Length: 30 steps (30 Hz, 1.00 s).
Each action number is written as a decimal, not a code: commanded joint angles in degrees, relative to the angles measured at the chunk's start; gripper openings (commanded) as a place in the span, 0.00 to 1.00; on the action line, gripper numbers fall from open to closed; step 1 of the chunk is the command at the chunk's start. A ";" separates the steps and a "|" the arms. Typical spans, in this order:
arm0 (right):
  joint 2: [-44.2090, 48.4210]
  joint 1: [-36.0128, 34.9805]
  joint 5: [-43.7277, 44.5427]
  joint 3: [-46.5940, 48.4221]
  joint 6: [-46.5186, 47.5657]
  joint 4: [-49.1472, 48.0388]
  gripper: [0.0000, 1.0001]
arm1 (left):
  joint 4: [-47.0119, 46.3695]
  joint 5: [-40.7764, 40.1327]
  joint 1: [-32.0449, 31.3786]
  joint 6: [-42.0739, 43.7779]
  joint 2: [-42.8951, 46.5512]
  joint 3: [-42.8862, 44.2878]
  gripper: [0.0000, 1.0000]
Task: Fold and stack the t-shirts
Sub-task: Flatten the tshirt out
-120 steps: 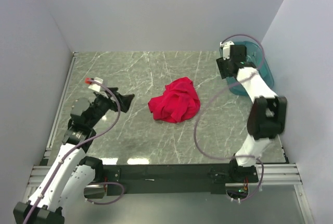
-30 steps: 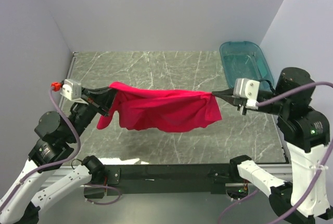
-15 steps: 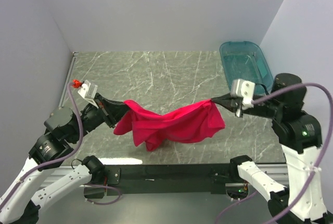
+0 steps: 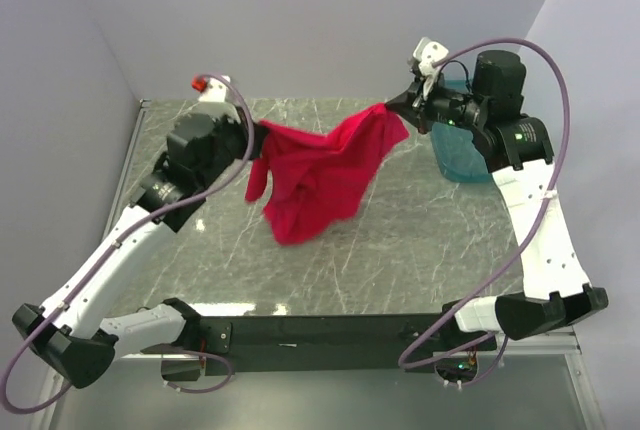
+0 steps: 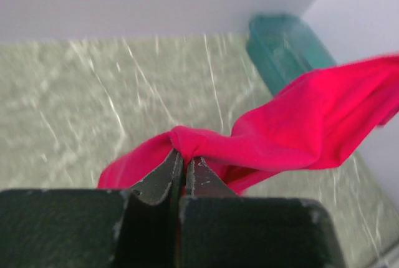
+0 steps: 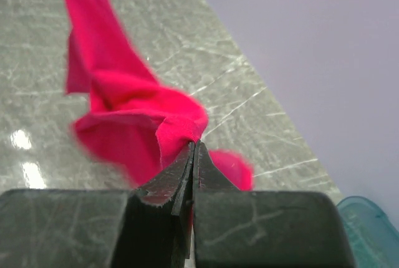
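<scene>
Grey-green, stone-patterned table top (image 4: 400,240), veined with pale streaks and glossy enough to throw bright glare near the front edge. Bounded on the left by a silver metal rail (image 4: 127,150) and along the near edge by a black mounting bar (image 4: 330,332). In the far right corner, close to the wall, a translucent teal bin (image 4: 462,166) sitting directly on the surface, partly hidden in the overhead view. Above the middle, a red t-shirt (image 4: 315,175) hanging clear for most of its length; lowest tip close to the surface, contact impossible to judge.
</scene>
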State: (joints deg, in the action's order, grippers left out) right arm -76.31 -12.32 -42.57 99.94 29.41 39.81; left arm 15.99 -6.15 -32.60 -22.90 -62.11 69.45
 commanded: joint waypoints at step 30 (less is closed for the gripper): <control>12.90 0.01 -6.13 -44.31 4.35 -6.06 0.81 | 1.16 6.24 2.45 -18.41 17.83 -29.90 0.99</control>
State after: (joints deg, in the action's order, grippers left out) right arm -54.92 -12.16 -48.90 54.26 42.59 43.70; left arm 19.81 3.20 -30.79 -39.62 -36.29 39.13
